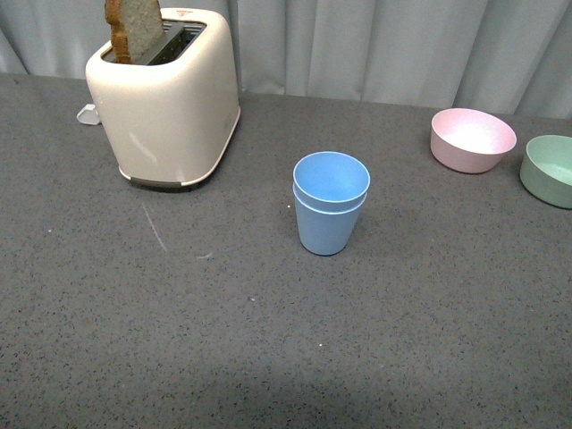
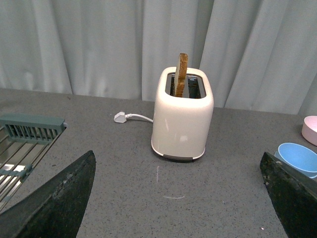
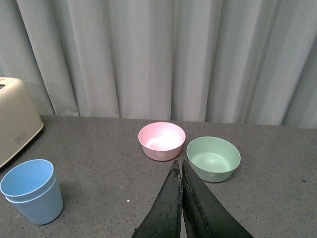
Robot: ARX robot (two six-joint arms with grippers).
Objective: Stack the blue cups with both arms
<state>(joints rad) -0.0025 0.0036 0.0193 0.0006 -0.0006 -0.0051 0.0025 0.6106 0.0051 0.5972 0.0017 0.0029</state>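
The two blue cups (image 1: 330,204) stand nested, one inside the other, upright in the middle of the grey table. They also show in the right wrist view (image 3: 32,197) and at the edge of the left wrist view (image 2: 299,157). Neither arm shows in the front view. My left gripper (image 2: 178,191) is open and empty, its black fingers (image 2: 57,203) wide apart above bare table in front of the toaster. My right gripper (image 3: 180,166) is shut and empty, its tips together over the table in front of the two bowls, away from the cups.
A cream toaster (image 1: 165,103) with a slice of bread (image 1: 134,27) stands back left, its plug (image 2: 120,117) beside it. A pink bowl (image 1: 472,139) and a green bowl (image 1: 549,170) sit back right. A metal rack (image 2: 22,144) lies left. Curtains hang behind.
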